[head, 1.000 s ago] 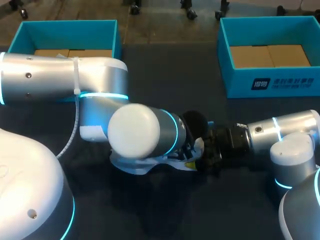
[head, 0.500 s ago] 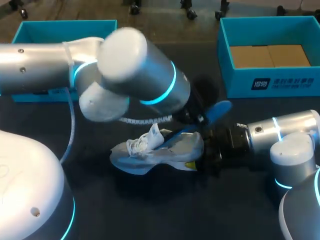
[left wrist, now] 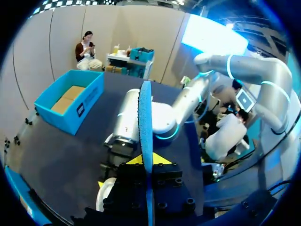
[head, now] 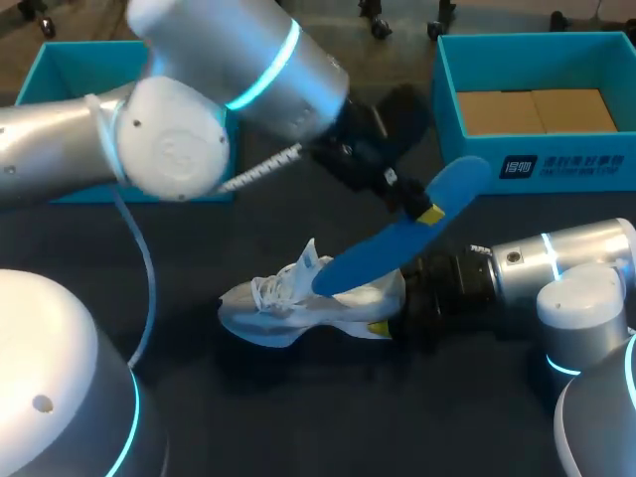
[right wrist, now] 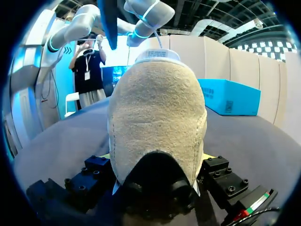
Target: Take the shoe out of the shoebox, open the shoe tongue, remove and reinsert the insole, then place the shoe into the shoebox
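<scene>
A white and grey shoe [head: 298, 308] lies on the dark table, toe to the left, laces loose. My right gripper [head: 394, 318] comes in from the right and holds its heel, with a finger on each side of the shoe [right wrist: 157, 113]. My left gripper [head: 429, 212] hangs above and behind the shoe, shut on the upper end of a blue insole [head: 397, 243]. The insole slants down toward the shoe's opening. I cannot tell whether its lower end is still inside. In the left wrist view the insole [left wrist: 146, 117] stands edge-on between the yellow tips of the left gripper [left wrist: 149, 161].
Two teal shoeboxes with cardboard floors stand at the back: one at the left [head: 60, 65], partly behind my left arm, one at the right [head: 467, 159]. My left arm's elbow [head: 169, 149] bulks over the table's left half.
My left arm has swung up and back from over the shoe, drawing the blue insole up and to the right out of it. The right gripper and the shoe have stayed put.
</scene>
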### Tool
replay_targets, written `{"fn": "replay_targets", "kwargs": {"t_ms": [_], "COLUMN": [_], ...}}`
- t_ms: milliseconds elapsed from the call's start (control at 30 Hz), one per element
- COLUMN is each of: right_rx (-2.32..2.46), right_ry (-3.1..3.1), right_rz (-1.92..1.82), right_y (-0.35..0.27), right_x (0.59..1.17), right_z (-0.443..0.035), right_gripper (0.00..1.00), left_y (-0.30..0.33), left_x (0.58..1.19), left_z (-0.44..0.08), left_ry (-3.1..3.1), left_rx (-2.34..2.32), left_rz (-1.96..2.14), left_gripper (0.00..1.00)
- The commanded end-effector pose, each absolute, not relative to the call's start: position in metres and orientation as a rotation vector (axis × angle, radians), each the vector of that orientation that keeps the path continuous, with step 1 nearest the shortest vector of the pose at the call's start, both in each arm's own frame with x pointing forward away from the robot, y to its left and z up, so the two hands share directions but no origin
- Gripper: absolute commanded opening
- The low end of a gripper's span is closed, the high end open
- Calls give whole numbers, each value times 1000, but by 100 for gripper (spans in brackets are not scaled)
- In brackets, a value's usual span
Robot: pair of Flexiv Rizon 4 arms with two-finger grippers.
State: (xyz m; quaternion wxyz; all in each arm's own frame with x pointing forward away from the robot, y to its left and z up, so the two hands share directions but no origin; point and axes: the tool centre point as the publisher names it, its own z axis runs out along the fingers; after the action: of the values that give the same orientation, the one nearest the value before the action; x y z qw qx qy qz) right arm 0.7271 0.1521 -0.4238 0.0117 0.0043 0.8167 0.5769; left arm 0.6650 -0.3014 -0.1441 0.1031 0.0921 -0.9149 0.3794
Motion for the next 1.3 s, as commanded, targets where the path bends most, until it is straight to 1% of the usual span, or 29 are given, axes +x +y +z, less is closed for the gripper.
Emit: {"fn": "replay_targets", "kwargs": {"t_ms": [33,167,700,767,967,1033,1300], "right_rx": [14,14,14,14,14,14,14], "right_ry": [2553,2553,2553,2553,2553,2553,2553], "right_rz": [1792,1792,1792,1792,1792,1792,1792], "right_y": [155,155,155,155,155,155,155], "right_x": [727,727,727,727,727,727,727], "right_z": [-426,-426,-426,-426,-426,-426,-426], "right_gripper": [0,0,0,0,0,0,0], "left_y": [-276,-274,-274,-266,-235,-222,-222], "left_x": [654,646,646,644,638,634,634], "left_z": [-102,-59,-59,-61,-34,-11,-11], "left_ry": [-2641,-2666,-2666,-2634,-2556,-2455,-2455], "left_rx": [232,193,193,208,212,231,231], "left_rz": [1190,1281,1281,1336,1548,1640,1640], "left_gripper": [0,0,0,0,0,0,0]}}
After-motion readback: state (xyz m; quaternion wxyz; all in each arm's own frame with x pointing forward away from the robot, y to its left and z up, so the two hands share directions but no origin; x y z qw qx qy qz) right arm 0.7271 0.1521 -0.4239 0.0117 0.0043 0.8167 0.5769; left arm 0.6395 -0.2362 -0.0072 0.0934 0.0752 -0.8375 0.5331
